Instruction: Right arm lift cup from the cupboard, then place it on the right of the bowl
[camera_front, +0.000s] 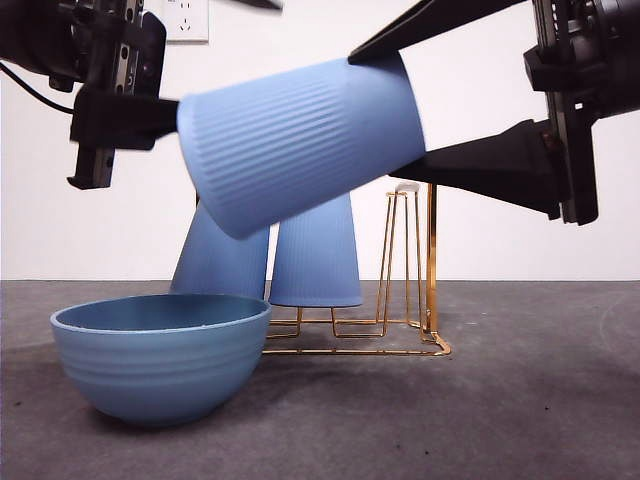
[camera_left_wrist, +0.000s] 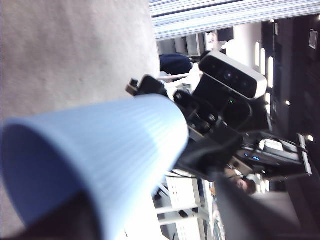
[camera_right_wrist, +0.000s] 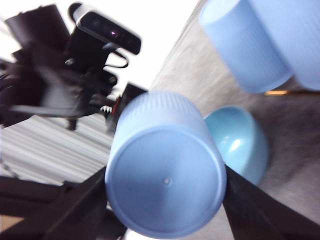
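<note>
**Blue cup held aloft between two grippers above the bowl and rack**

No brand, label or readable writing shows on any object. The work surface is a dark grey mat-like table backed by a plain white wall with a white socket plate high on it. Behind the arms the wrist views show a blurred room with pale slatted panels and strip lights.

The cup is a tall, pale blue tumbler with fine vertical ribs and a narrower flat base. It lies nearly on its side in the air, mouth to the lower left, above and clear of the bowl. The right gripper has its two long black jaws spread around the cup's base end and pressed against its sides, holding it. The left gripper is at the cup's mouth end; the rim lies just beside its jaws, but I cannot tell whether they clamp it.

Two matching cups stand inverted on the gold wire cupboard, just behind and right of the wide, ridged, light-blue bowl.
</note>
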